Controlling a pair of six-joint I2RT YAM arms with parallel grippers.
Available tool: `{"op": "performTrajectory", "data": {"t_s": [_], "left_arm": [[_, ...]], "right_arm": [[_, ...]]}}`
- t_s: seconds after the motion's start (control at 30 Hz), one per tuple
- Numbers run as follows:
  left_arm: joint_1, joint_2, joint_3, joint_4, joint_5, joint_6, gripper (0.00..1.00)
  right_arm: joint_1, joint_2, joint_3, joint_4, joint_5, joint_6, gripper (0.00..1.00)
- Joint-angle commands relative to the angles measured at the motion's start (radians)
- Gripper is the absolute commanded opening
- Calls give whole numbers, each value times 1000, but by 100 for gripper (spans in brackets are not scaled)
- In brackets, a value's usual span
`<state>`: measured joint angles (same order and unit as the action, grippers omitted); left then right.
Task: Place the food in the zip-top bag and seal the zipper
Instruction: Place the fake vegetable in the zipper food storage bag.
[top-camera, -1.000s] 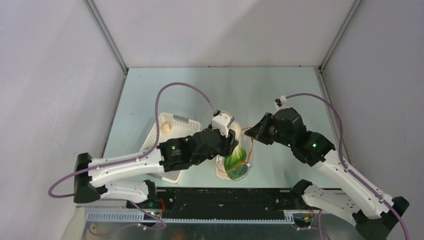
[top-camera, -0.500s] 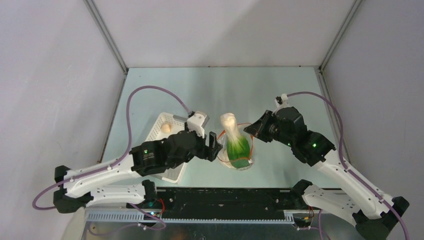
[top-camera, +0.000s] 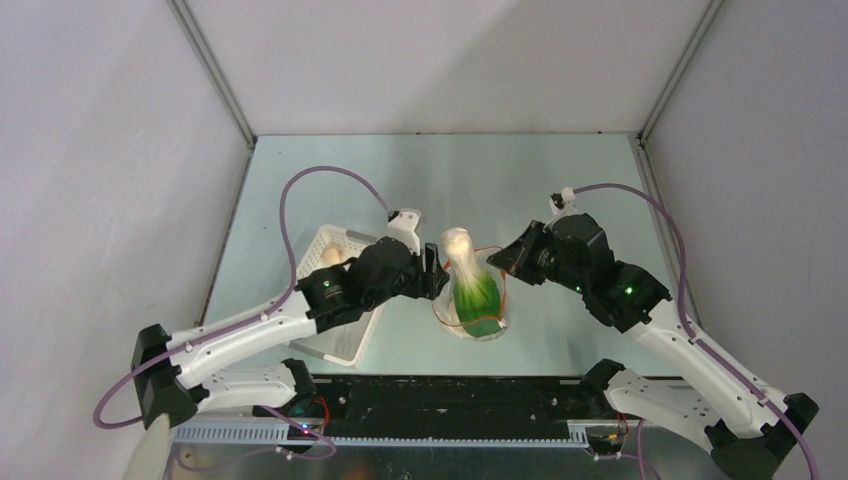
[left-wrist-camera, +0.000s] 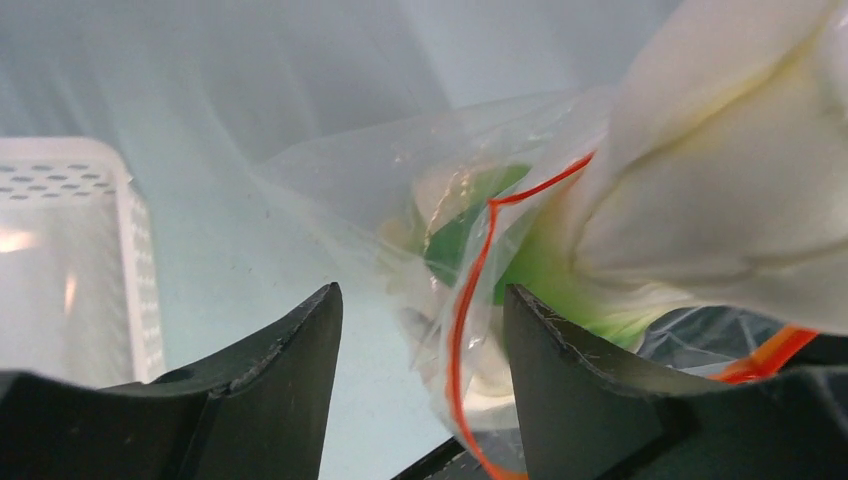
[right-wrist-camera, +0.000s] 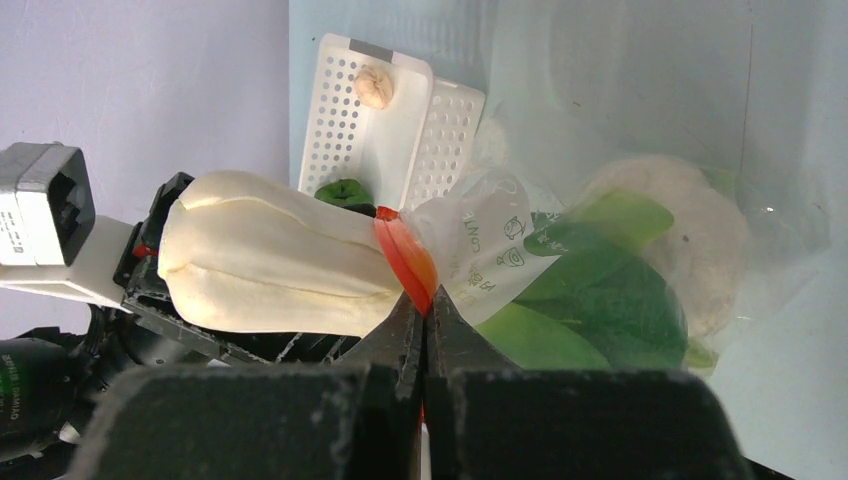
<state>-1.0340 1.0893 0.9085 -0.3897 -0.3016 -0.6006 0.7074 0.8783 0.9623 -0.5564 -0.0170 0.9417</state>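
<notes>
The zip-top bag (top-camera: 470, 318) sits at the table's near middle, its mouth open. A bok choy lies in it, green leaves (top-camera: 476, 298) inside and white stalk (top-camera: 458, 245) poking out of the mouth. A pale lumpy piece (right-wrist-camera: 700, 240) rests deeper in the bag. My right gripper (right-wrist-camera: 425, 300) is shut on the red-orange zipper (right-wrist-camera: 405, 255) at the mouth's right side. My left gripper (left-wrist-camera: 422, 295) is open just left of the bag. The zipper's left run (left-wrist-camera: 470, 290) hangs between its fingers (left-wrist-camera: 290, 340), untouched.
A white perforated basket (top-camera: 340, 340) lies left of the bag, partly under my left arm. One small mushroom (top-camera: 332, 256) sits in it, also in the right wrist view (right-wrist-camera: 375, 87). Purple cables loop above both arms. Grey walls close in the table.
My left gripper let go of the bok choy, drew back to the left, then edged in again beside the bag mouth. The stalk now stands free. The right arm has not moved.
</notes>
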Motion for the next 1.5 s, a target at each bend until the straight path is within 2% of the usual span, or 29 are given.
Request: {"op": "performTrajectory", "data": {"t_s": [0.0, 0.1, 0.23, 0.3, 0.33, 0.37, 0.43, 0.63, 0.83, 0.87, 0.97, 1.13, 1.2, 1.37, 1.47], "left_arm": [[18, 20, 13, 143, 87, 20, 64], [23, 43, 17, 152, 92, 22, 60], [25, 89, 38, 174, 106, 31, 44], [25, 110, 67, 160, 100, 43, 24], [25, 120, 80, 138, 85, 49, 18], [26, 123, 108, 123, 74, 52, 5], [25, 106, 139, 84, 11, 61, 1], [24, -18, 145, 6, -194, 20, 0], [23, -58, 123, 19, -199, -11, 0], [22, -58, 123, 25, -194, -13, 0], [22, -45, 134, 46, -173, -14, 0], [18, -1, 168, 51, -145, -27, 0], [18, 10, 174, 45, -148, -38, 0], [18, 33, 203, -8, -183, -83, 0], [18, 42, 219, -28, -185, -110, 0]], "right_arm": [[0, -16, 33, 51, -4, -3, 0], [2, -14, 33, 53, -7, -3, 0], [2, -10, 33, 56, -21, -4, 0], [2, -11, 33, 55, -24, -6, 0], [2, -12, 33, 55, -24, -11, 0], [-1, -12, 33, 51, -23, -12, 0], [-8, -9, 33, 41, -26, -24, 0], [-62, 3, 34, -76, -12, -106, 0], [-64, 21, 39, -145, 57, -193, 1], [-62, 25, 41, -143, 59, -202, 8], [-56, 22, 58, -123, 56, -236, 16], [-47, 4, 97, -75, 68, -266, 44], [-42, -11, 111, -57, 79, -286, 51], [-41, -89, 119, -34, 149, -338, 61], [-20, -139, 116, 12, 98, -449, 62]]}}
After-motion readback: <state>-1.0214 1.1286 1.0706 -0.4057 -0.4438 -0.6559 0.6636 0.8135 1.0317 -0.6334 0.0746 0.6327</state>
